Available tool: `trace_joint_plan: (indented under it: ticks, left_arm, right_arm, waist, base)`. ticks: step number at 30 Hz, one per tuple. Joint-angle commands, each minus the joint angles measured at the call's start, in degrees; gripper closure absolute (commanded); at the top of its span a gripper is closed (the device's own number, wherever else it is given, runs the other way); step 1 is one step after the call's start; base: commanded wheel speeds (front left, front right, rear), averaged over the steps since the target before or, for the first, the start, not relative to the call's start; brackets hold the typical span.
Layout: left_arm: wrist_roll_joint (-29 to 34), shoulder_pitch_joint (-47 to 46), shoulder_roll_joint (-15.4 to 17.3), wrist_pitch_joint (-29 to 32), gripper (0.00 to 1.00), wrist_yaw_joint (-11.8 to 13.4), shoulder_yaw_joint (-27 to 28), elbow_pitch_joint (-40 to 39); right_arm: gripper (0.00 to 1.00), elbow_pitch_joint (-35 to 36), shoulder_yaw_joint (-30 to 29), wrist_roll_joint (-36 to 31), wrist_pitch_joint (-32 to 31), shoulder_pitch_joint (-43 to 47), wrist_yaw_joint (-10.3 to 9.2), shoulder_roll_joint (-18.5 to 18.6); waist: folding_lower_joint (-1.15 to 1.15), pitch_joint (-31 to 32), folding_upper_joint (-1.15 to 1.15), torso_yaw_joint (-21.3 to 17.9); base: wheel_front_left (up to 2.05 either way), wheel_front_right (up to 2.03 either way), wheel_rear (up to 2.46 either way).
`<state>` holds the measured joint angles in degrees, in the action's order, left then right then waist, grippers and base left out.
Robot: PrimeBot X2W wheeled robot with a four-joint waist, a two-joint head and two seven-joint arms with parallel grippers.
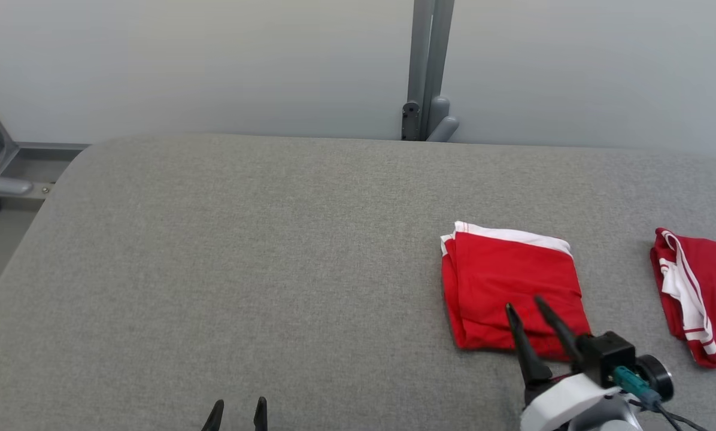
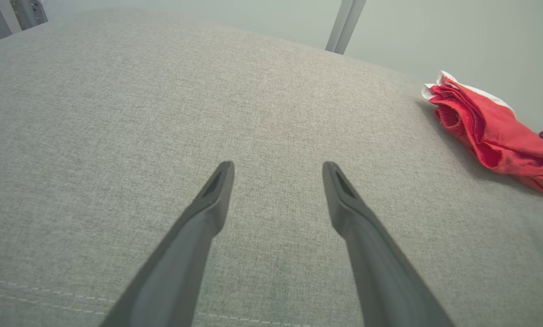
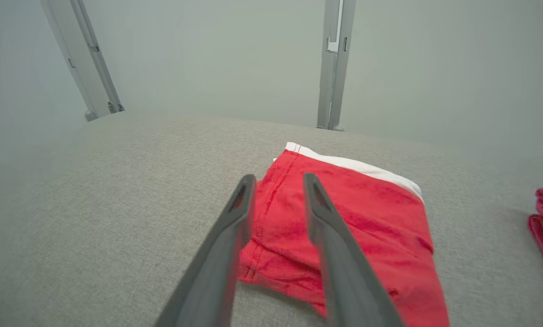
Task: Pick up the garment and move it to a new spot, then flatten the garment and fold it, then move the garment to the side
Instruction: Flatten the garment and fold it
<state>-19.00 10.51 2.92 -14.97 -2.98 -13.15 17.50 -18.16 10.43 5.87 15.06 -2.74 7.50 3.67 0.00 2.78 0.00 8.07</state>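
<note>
Folded red garment [image 1: 507, 269], white-edged

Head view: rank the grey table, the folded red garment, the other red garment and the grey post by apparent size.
1. grey table, by far the largest.
2. folded red garment.
3. other red garment, though the frame edge cuts it off.
4. grey post, thin; farther away and cut off at the top, so unsure.

- Two red garments: a folded garment [image 1: 513, 281] and a second garment [image 1: 702, 287].
- Two hands: left hand [image 1: 240, 401], right hand [image 1: 523, 302].
- One grey worktop [image 1: 244, 257].
- One grey post [image 1: 428, 66].
</note>
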Motion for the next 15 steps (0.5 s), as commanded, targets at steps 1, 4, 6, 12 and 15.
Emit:
trace_joint_plan:
  ticks: [1, 4, 6, 12, 15]
  left_arm:
    - [0.4, 0.9, 0.1, -0.3, 0.0, 0.4, 0.3, -0.4]
    - [0.8, 1.3, 0.1, -0.3, 0.0, 0.6, 1.3, -1.0]
    - [1.1, 1.7, 0.1, -0.3, 0.0, 0.5, 1.6, -1.4]
    - [1.9, 2.1, 0.1, -0.3, 0.0, -0.3, 2.0, -2.1]
    - [2.5, 2.2, 0.1, -0.3, 0.0, -0.6, 2.2, -2.2]
  right_arm:
    - [0.0, 1.6, -1.6, -0.4, 0.1, 1.7, -0.03, 0.4]
    - [0.0, 4.9, -5.2, -0.8, 0.1, 4.4, -0.03, 1.1]
    - [0.0, 6.4, -7.7, -1.0, 0.1, 6.0, -0.03, 1.6]
    - [0.0, 7.6, -15.0, 0.0, 0.1, 10.1, -0.03, 2.2]
    - [0.0, 7.3, -17.5, 0.1, 0.1, 11.6, -0.03, 2.6]
  waist:
    - [0.0, 0.9, 0.0, -1.1]
    - [0.0, 1.5, 0.0, -1.9]
    - [0.0, 1.9, 0.0, -2.4]
    - [0.0, 2.7, 0.0, -3.2]
    - [0.0, 3.1, 0.0, -3.4]
  base:
    - [0.0, 0.0, 0.0]
    - [0.0, 0.0, 0.0]
    - [0.0, 0.0, 0.0]
    - [0.0, 0.0, 0.0]
    - [0.0, 0.0, 0.0]
